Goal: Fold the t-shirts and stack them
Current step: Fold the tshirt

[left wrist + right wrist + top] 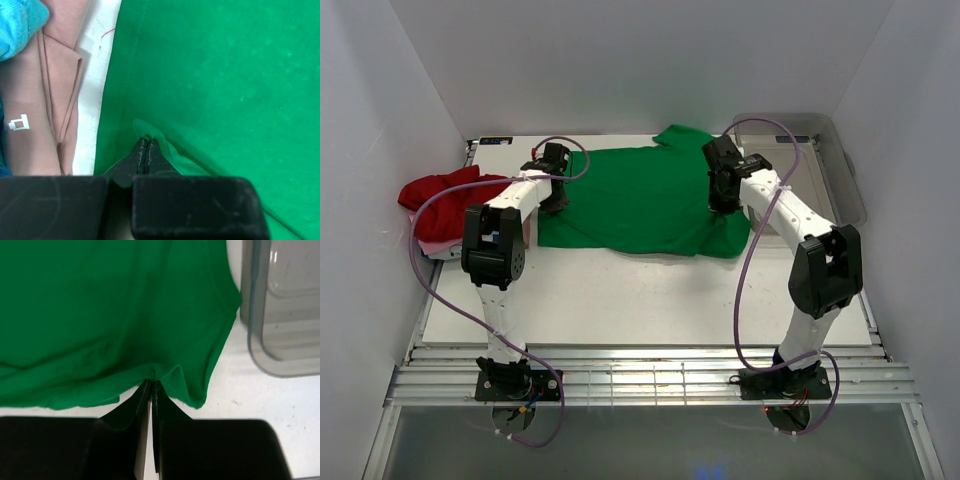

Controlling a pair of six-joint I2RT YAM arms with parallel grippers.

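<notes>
**Green shirt** (640,200): lies spread out flat on the table (620,300). Both arms reach over it, one at each side edge.

**Left gripper** (148,142): positioned at the green shirt's left edge. The jaws are closed together and pinch a small raised fold of the green cloth at their tips.

**Right gripper** (152,385): positioned at the green shirt's near hem, close to its right corner. The jaws are closed and clamp the hem. Creases in the cloth run toward the tips.

**Red shirt** (445,195): a crumpled heap to the left of the green shirt, apart from it.

**Pink shirt** (40,100): lies to the left of the green shirt, partly under the red shirt. Its folded edge runs just beside the green shirt's left edge, with a strip of bare table between them. It carries a small white printed mark, and a separate blue cloth lies on it.

**Bin** (280,315): clear plastic, to the right of the green shirt. Its rounded corner is just beside the shirt's right edge. Whether they touch cannot be determined.
</notes>
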